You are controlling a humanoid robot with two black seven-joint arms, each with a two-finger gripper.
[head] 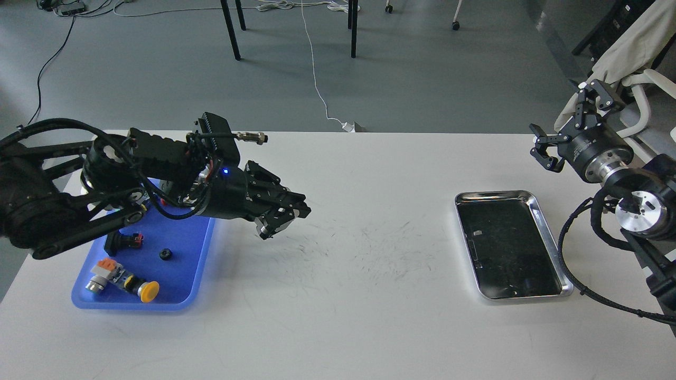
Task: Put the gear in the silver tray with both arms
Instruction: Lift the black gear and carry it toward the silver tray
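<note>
1. Left gripper (277, 219): over the table (338, 316), just past the right edge of the blue tray (195, 274), pointing right and down. Fingers look drawn close together. Something pale and metallic shows at the tips; could be a gear, too small to be sure.

2. Right gripper (560, 142): raised above the table's far right corner, fingers spread wide, nothing between them. It points left and away, toward the table's far edge.

3. Silver tray (544, 221): below and a little left of the right fingers, well to the right of the left fingers, with bare table between. Dark bottom, no gear visible in it.

4. Blue tray, behind and below the left fingers: a yellow-capped button (148, 290), a small black ring-shaped part (165, 254), a black and red part (124, 241). The small black ring might be a gear; cannot tell.

5. Step, as I judge it: pick looks done or nearly done on the left; carry and placement not yet done.

6. Next move, my reading:
 - left arm carries rightward across the table toward the silver tray, or meets the right gripper mid-table for a handover, since the task wants both arms;
 - right fingers are already wide enough to receive;
 - silver tray rim is raised, so release needs to come from above it.
</note>
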